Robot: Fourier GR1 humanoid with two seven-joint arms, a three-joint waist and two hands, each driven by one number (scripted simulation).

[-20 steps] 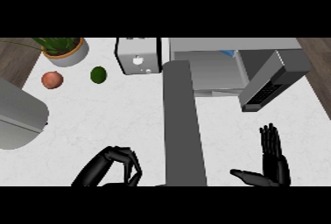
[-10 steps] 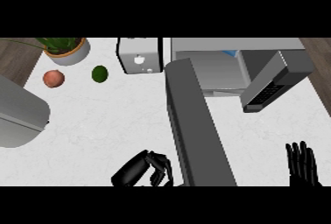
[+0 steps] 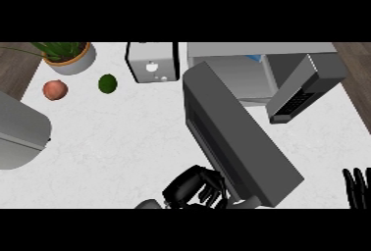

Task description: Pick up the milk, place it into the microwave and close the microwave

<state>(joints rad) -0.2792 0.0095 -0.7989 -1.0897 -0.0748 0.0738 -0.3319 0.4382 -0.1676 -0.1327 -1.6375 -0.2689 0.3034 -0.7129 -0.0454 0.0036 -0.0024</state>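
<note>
Currently the microwave [image 3: 239, 73] sits at the back right of the counter [image 3: 123, 132], cavity exposed; its door [image 3: 235, 139] is swung out toward the viewer, a long dark grey slab running diagonally from the microwave's front down to the lower middle of the view; only a small blue-and-white patch [image 3: 253, 59] shows at the cavity's upper edge, possibly the milk, cannot tell for sure; a grey panel with a dark vented strip [image 3: 301, 95] stands tilted at the microwave's right side.

Left hand [image 3: 192, 188] is low centre, fingers curled in, right against the near left edge of the door; whether it actually touches the door or grips anything is not clear; nothing visible inside the curl.

Right hand [image 3: 357, 186] shows only as straight dark fingers at the lower right edge, pointing up, relaxed, holding nothing, well apart from the door.

Elsewhere on the counter: toaster [image 3: 152, 61] just left of the microwave; potted plant [image 3: 69, 54] at the back left corner; a green avocado-like fruit [image 3: 107, 83] and a reddish round fruit [image 3: 55, 89] in front of the plant, apart from each other; a large grey rounded appliance [image 3: 20, 132] at the left edge.
</note>
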